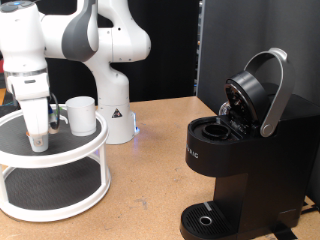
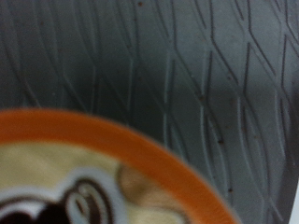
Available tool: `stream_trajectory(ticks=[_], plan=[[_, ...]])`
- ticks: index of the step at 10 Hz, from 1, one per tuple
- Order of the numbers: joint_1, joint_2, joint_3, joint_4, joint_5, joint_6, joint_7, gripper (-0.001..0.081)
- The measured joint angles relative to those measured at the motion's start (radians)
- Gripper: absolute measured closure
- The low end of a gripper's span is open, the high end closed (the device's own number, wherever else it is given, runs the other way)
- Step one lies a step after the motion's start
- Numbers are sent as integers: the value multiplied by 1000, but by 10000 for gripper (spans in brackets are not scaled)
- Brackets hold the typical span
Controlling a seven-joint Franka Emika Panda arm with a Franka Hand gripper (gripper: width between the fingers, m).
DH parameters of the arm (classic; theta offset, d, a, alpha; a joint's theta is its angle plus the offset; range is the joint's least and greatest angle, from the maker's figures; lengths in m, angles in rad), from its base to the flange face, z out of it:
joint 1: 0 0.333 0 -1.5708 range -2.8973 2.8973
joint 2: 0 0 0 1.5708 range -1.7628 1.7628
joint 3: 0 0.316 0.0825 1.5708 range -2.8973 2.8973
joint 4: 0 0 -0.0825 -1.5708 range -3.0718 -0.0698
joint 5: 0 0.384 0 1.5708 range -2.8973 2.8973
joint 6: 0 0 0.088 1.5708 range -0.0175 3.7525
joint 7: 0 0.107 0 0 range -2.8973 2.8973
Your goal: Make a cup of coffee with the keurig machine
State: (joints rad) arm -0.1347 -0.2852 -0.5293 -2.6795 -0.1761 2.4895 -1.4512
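— On the round white two-tier stand (image 1: pixel 88 152), what's there?
— A plain white cylindrical cup (image 1: pixel 81 115), just beside the gripper (image 1: pixel 37 143); whether its fingers are spread, I can't tell.
— The boxy matte-black keurig machine (image 1: pixel 240 160)?
— Well apart at the exterior view's right, lid up.

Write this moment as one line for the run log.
gripper: low over round white two-tier stand | white cylindrical cup: on stand | black keurig machine: lid open

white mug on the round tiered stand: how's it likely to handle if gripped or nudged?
The plain white cylindrical mug looks rigid and glazed, so probably slick under the fingers. It stands upright near the rim of the round white two-tier stand, so a sideways push might slide it off. The gripper sits beside it.
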Motion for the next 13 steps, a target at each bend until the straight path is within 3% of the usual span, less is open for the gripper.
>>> stream_trajectory(ticks=[1,3,6,10,13], plan=[[0,0,0,0,3,0,-1,296],[0,0,0,1,9,-1,-4,342],[0,-3,0,10,14,-30,-15,342],[0,-71,5,102,24,-262,-50,342],[0,-138,22,175,11,-383,-65,342]])
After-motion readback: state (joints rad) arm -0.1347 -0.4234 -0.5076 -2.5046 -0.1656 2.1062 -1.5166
